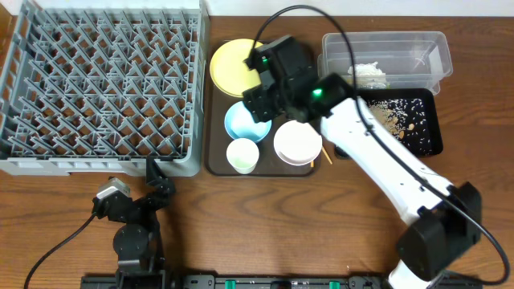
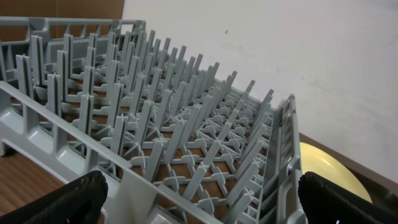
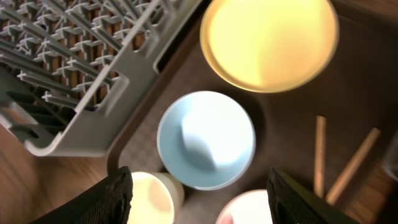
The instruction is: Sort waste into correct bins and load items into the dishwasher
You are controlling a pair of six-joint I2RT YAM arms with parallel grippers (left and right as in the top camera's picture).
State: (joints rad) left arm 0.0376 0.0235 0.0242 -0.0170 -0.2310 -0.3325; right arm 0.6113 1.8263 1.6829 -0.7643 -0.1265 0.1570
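My right gripper [image 1: 259,96] hangs open above the light blue bowl [image 1: 239,124], nothing between its fingers [image 3: 118,193]. In the right wrist view the bowl [image 3: 205,140] lies just ahead of the gripper [image 3: 205,202], with the yellow plate [image 3: 270,40] beyond, the white cup [image 3: 149,199] at lower left, the small white bowl [image 3: 249,208] at lower right and two chopsticks [image 3: 320,155] to the right. My left gripper [image 1: 158,175] rests open at the dishwasher rack's [image 1: 104,80] front right corner. Its fingers [image 2: 62,199] frame the rack's edge [image 2: 155,124].
All the dishes sit on a dark brown serving tray [image 1: 215,164] right of the rack. At far right the clear tub [image 1: 385,48] holds crumpled white paper [image 1: 369,74]. The black tray [image 1: 426,140] below it holds scattered grains and crumbs.
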